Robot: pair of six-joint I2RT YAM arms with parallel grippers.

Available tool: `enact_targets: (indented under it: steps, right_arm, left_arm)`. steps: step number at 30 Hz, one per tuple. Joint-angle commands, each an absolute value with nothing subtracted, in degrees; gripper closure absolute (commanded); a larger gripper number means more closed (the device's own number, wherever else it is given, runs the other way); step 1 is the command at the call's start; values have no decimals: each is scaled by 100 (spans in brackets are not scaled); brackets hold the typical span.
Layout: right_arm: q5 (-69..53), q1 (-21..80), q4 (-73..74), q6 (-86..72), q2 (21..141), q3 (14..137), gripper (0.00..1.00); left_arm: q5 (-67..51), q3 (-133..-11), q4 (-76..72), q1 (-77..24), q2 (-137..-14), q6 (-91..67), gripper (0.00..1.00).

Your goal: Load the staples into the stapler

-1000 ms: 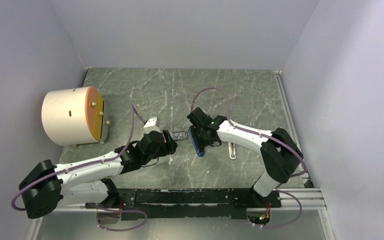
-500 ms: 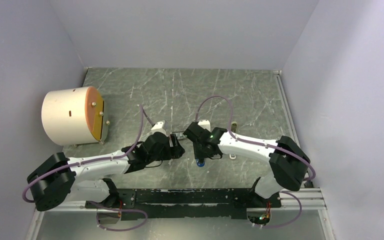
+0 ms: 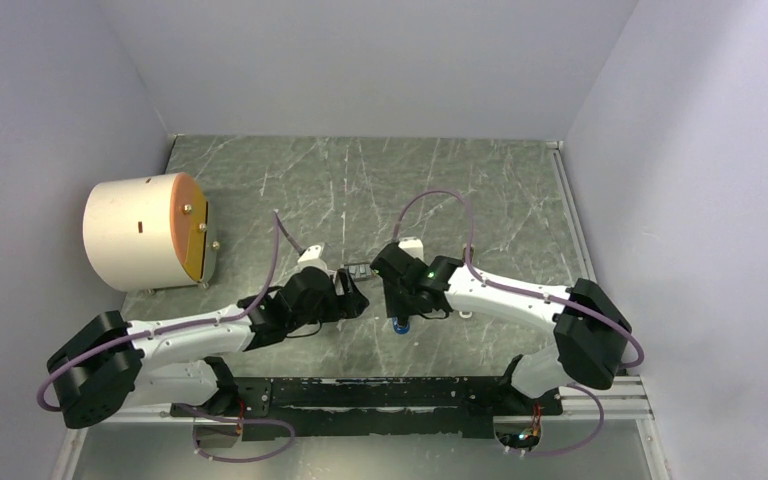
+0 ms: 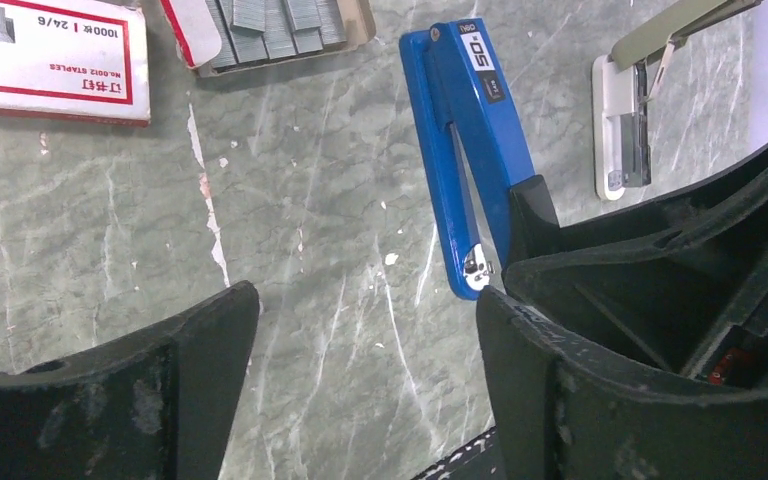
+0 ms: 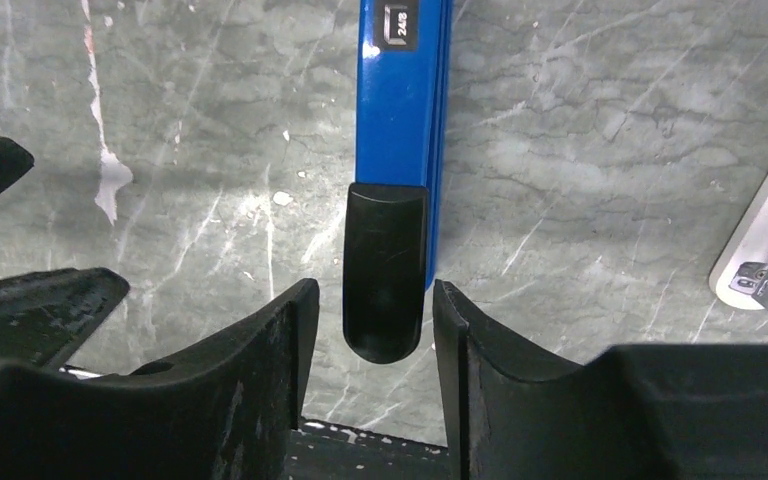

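The stapler (image 5: 405, 100) lay flat on the veined grey tabletop (image 5: 610, 150), its rounded black tip (image 5: 385, 270) between the fingers of the right gripper (image 5: 372, 305), whose jaws stood barely wider than the tip and clamped nothing; the left gripper (image 4: 365, 305) hovered alongside, jaws wide and empty. The staples (image 4: 275, 20) sat as ribbed grey strips in an open tray (image 4: 364, 22) to the left of the stapler's far end. Judged light and rigid, its glossy blue body would likely slip and its hinged top swing, so a hold across the narrow sides at the matt black end appeared soundest; the strips looked brittle.
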State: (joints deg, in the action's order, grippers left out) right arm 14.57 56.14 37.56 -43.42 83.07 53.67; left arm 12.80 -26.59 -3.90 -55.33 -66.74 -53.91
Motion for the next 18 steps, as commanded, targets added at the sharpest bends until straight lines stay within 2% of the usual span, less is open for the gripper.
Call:
enact_targets:
  steps: [1,6,10,18]
  right_arm:
    - [1342,5664,3702,-4302,8279,5186,52]
    - [1249,5667,3527,-4247,8322,5046,66]
    - [1294,5669,3348,-4325,8182,4944,85]
    - [1227,5666,3042,-4860,7601,4764,93]
  left_arm:
    - [1191,-2606,-790,-5538,-6758,-5411,21]
    - [619,-2746,-1276,-5538,-7303,-5088,31]
    - [-32,-2842,-1783,-5537,-7878,-5037,41]
    - [-684,-2915,-2585,-5543,-8618,-5091,45]
